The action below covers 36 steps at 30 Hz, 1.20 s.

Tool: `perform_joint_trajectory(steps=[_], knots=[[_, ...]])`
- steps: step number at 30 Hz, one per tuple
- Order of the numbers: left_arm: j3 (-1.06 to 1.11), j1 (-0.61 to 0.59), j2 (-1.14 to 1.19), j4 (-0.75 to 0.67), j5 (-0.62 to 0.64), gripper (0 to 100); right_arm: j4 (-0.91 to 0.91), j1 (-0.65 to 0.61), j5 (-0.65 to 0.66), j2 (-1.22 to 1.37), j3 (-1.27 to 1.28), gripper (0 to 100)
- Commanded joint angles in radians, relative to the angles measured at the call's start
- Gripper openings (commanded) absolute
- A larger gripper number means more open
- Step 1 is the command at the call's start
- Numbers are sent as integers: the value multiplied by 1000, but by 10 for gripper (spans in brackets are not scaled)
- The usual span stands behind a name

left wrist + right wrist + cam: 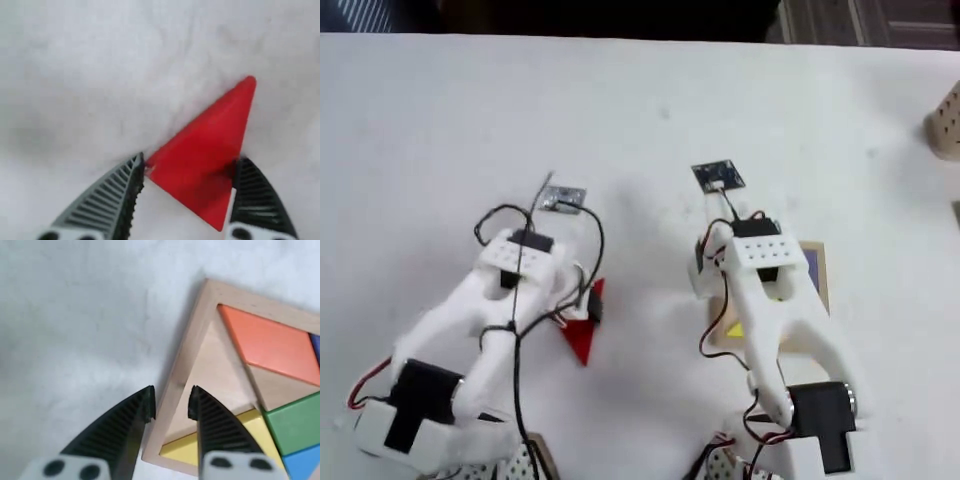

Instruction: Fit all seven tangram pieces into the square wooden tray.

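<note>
A red triangle point(210, 145) lies between the fingers of my left gripper point(190, 164), which is open around it. From above, the red triangle point(583, 335) sits left of centre at the tip of the left arm. The square wooden tray point(195, 335) holds an orange piece point(270, 345), a yellow piece point(185, 447), a green piece point(295, 422) and a blue one point(305, 462); a triangular gap point(215, 375) shows bare wood. My right gripper point(172, 397) straddles the tray's wall, one finger outside and one inside, open around it.
The tray point(805, 335) lies partly under the right arm on the white table point(650, 120). A perforated wooden object point(945, 120) stands at the far right edge. Wide bare table stretches beyond both arms.
</note>
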Motion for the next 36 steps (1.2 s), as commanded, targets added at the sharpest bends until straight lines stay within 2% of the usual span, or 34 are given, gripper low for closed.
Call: perform_joint_trajectory(steps=[1, 4, 19, 23, 25, 31, 36], knots=[[-35, 54, 16, 6, -74, 120, -19, 5, 11, -5, -6, 112], [-21, 73, 15, 6, -124, 121, -19, 5, 14, -5, -6, 112], [-17, 68, 5, 6, -127, 115, -19, 8, 14, -5, -8, 112], [-26, 67, 4, 6, -127, 24, -19, 8, 14, -10, -8, 112], [-41, 67, 4, 9, -127, 27, -19, 18, 14, -12, -8, 112], [-133, 76, 4, 120, -127, 23, -28, 58, 11, -12, -18, 112], [-152, 68, 4, 135, -132, 23, -31, 65, 14, -7, -23, 112]])
